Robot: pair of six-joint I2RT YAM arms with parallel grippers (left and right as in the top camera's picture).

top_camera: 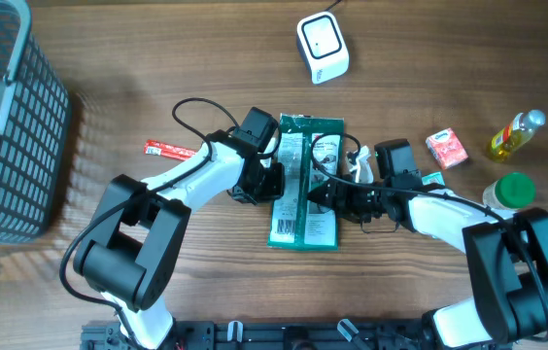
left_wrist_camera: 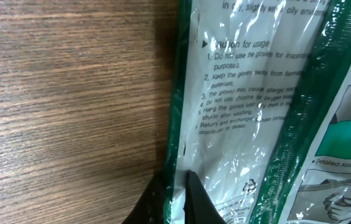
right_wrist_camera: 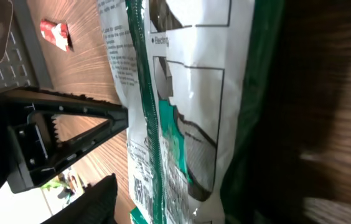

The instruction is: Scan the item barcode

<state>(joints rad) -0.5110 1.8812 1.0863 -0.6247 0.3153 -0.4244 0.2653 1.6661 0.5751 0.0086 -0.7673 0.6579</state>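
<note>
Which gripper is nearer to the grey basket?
Left. The left gripper grips the glove package's left edge, right of the basket; the right gripper is across the package.

Lighting: bright, even, from above; soft shadow right of basket (top_camera: 2, 126) on worktop (top_camera: 157, 58). Glare: white streaks across film of packet (left_wrist_camera: 244, 124), both wrist views. Focus: right wrist view's right side dark, smeared.

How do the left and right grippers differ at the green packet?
The left gripper is shut; the right gripper is open. The left gripper pinches the packet's edge; the right gripper grips nothing. The left gripper is at the packet's left edge, the right gripper over its middle. Both face the same packet.
</note>
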